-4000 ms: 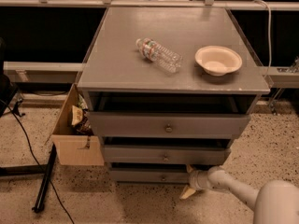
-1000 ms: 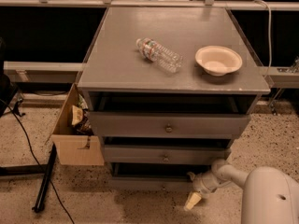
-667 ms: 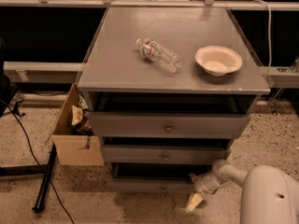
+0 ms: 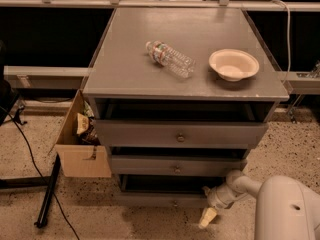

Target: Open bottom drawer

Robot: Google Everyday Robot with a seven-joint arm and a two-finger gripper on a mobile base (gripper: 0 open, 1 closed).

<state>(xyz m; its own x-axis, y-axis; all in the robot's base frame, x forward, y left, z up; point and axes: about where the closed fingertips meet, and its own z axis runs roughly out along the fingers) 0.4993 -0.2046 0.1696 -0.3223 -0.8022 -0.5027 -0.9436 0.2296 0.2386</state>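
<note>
- Grey desk [image 4: 150, 76] with three drawers, each standing slightly out.
- Cardboard box [image 4: 82, 160] on the floor against its left side.
- Bottom drawer [image 4: 150, 200], the slimmest front, lowest, near the floor.
- Plastic bottle [image 4: 170, 59] lying near a white bowl [image 4: 233, 64] on top.
- Gripper [image 4: 206, 205] at the bottom drawer's right end; open.

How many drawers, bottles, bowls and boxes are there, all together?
Drawers: 3, top drawer, middle drawer, bottom drawer
Bottle: 1
Bowl: 1
Cardboard box: 1
Total: 6
The gripper sits by the bottom drawer's right end, near the floor.
</note>
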